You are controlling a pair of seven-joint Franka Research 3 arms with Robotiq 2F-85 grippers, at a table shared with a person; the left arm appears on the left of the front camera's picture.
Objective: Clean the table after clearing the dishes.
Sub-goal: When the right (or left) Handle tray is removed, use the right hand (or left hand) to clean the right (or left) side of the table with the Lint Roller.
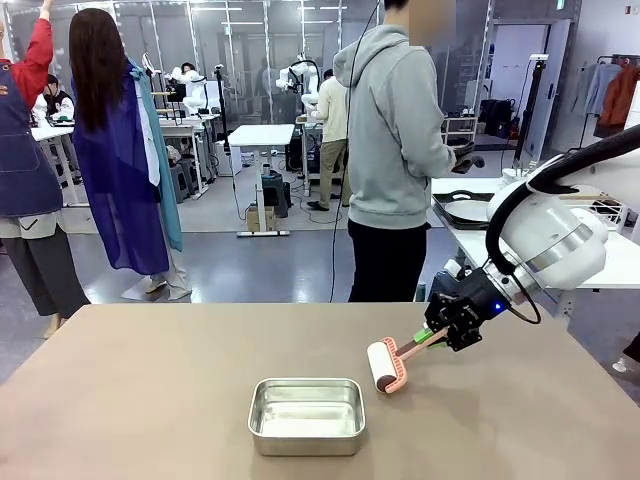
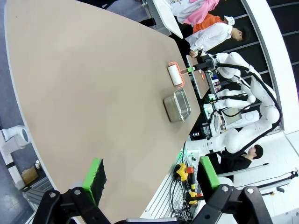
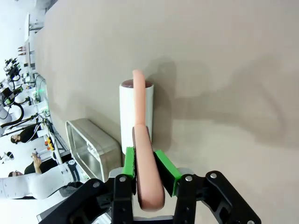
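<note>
Right end effector point(image 3: 147, 161): clenched on the pink handle of a lint roller point(image 1: 383, 366), with the green pads pressed against both sides of the handle. The handle runs forward and downward from the jaws. The white roll at its far end is down on the table point(image 1: 150, 400), in the right half of the top.

Left end effector point(image 2: 152, 175): released, jaws spread wide, nothing between the pads. It hangs well above the table near one edge, well apart from the roller.

A small steel pan point(image 1: 306, 415) stands on the table just beside the roll, on the robot's side of it, not touching it.

Dishes: a dark tray point(image 1: 462, 210) carrying a pale plate lies on the white side table beyond the far edge. A person point(image 1: 395, 150) in a grey hoodie stands next to it, facing away.
</note>
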